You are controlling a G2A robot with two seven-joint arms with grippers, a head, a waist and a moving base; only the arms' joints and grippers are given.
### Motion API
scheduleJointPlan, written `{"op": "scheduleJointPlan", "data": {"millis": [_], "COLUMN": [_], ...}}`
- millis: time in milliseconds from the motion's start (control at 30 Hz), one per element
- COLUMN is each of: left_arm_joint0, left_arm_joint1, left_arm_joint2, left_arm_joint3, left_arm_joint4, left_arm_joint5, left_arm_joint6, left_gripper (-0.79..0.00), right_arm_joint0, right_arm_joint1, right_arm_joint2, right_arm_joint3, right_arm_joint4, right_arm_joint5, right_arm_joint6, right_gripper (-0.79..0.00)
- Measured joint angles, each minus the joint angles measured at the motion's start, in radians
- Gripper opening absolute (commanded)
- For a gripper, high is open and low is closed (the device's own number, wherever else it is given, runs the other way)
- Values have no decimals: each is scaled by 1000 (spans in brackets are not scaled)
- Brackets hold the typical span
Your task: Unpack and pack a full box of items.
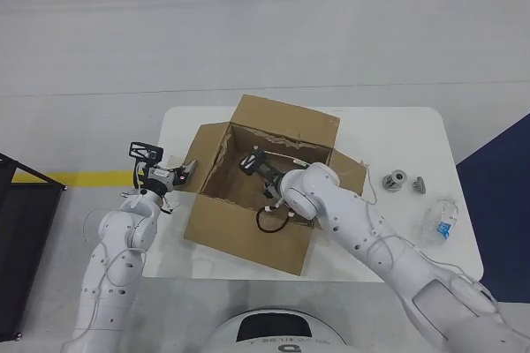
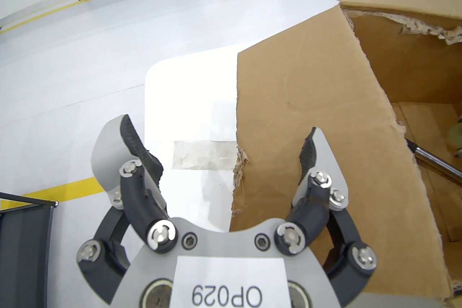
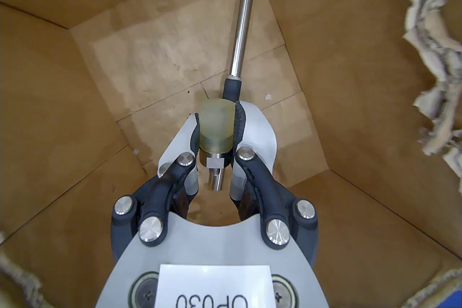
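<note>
1. I count one cardboard box (image 1: 247, 225), flaps open, on the white table (image 1: 406, 132), and one mallet (image 3: 215, 123) with a pale rubber head and a steel handle held inside the box.
2. On the table beside the box are two metal fittings (image 1: 393, 182) (image 1: 419, 184) and one plastic bottle (image 1: 439, 221), all well apart from me. A strip of tape (image 2: 204, 155) sits on the table by the box's side flap.
3. My right gripper (image 3: 216, 114) is down inside the box, its fingers clamped on the mallet's head, with the box walls close around.
4. My left gripper (image 2: 219, 124) hangs outside, its fingers spread wide and holding nothing, over the edge of the side flap.
</note>
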Motion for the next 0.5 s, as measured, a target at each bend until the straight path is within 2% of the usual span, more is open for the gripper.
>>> {"op": "scheduleJointPlan", "data": {"millis": [167,233,267,367,500], "left_arm_joint0": [0,0,0,0,0], "left_arm_joint1": [0,0,0,0,0], "left_arm_joint2": [0,0,0,0,0], "left_arm_joint3": [0,0,0,0,0], "left_arm_joint4": [0,0,0,0,0], "left_arm_joint5": [0,0,0,0,0], "left_arm_joint6": [0,0,0,0,0], "left_gripper": [0,0,0,0,0], "right_arm_joint0": [65,84,93,106,102], "right_arm_joint1": [-40,-54,-61,-73,-78], "right_arm_joint2": [-30,-40,-45,-51,-46], "right_arm_joint3": [151,192,213,242,253], "right_arm_joint4": [43,48,53,47,47], "right_arm_joint5": [29,49,53,68,61], "right_arm_joint6": [-55,-73,-82,-93,-93], "right_gripper": [-785,-539,-496,-437,-425]}}
